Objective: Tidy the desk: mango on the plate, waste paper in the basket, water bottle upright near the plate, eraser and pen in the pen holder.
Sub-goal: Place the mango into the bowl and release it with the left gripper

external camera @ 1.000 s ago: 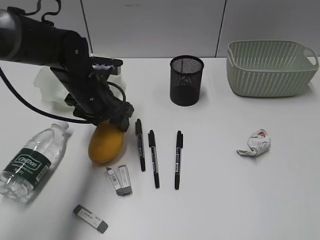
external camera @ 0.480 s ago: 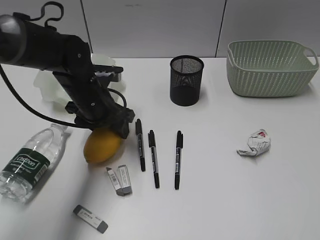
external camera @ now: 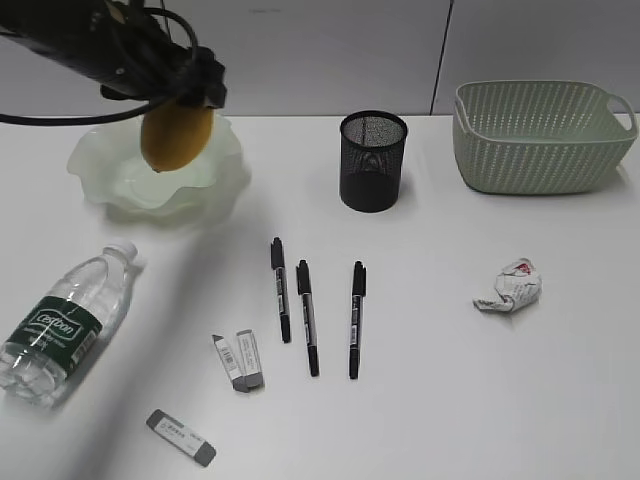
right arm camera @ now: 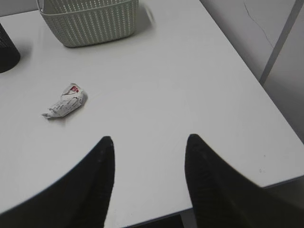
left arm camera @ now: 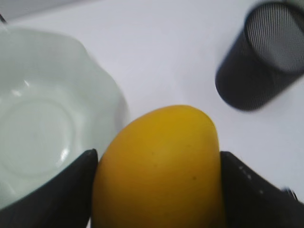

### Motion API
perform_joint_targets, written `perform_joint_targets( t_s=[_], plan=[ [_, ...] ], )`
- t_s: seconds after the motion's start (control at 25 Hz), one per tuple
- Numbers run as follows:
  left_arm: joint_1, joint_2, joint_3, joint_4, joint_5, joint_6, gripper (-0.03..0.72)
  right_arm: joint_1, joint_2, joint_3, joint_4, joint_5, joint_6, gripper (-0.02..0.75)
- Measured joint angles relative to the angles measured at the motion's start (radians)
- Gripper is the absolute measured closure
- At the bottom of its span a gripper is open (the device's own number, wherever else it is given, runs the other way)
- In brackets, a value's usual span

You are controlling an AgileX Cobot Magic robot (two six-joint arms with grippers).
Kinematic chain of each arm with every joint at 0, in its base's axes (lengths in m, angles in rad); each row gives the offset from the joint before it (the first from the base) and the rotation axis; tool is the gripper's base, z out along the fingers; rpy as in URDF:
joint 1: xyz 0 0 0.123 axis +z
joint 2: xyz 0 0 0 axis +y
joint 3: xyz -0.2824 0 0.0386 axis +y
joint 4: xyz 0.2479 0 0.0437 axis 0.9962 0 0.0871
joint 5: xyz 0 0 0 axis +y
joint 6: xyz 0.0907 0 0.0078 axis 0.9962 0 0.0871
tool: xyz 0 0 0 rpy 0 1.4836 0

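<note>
Above the pale green plate point(external camera: 215, 190), the left end effector point(external camera: 180, 95) grips the mango point(external camera: 176, 135) between its fingers, off the worktop point(external camera: 450, 400). Over at the far right edge, the right end effector point(right arm camera: 148, 164) hangs empty with its jaws apart, the waste paper point(right arm camera: 64, 102) lying ahead of it, near the basket point(right arm camera: 90, 21).

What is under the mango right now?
The mango, held in the left gripper, hangs over the plate, whose bowl looks empty in the left wrist view. The part of the plate directly beneath the fruit is hidden.

smooth matt mango point(external camera: 176, 136), translucent glossy plate point(external camera: 130, 190), black mesh pen holder point(external camera: 372, 165), crumpled waste paper point(external camera: 509, 286)
</note>
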Motion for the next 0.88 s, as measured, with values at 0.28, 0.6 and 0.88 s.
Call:
perform_joint_targets(
  t_s=[0.28, 0.6, 0.88],
  plan=[
    [0.15, 0.112, 0.0, 0.011, -0.172, 0.0, 0.135, 0.0, 0.0, 0.0, 0.0, 0.0, 0.0, 0.346],
    [0.157, 0.259, -0.092, 0.017, -0.237, 0.0, 0.118, 0.0, 0.0, 0.0, 0.0, 0.0, 0.0, 0.346],
    [0.157, 0.254, -0.108, 0.015, -0.196, 0.0, 0.04, 0.0, 0.0, 0.0, 0.0, 0.0, 0.0, 0.346]
  ],
)
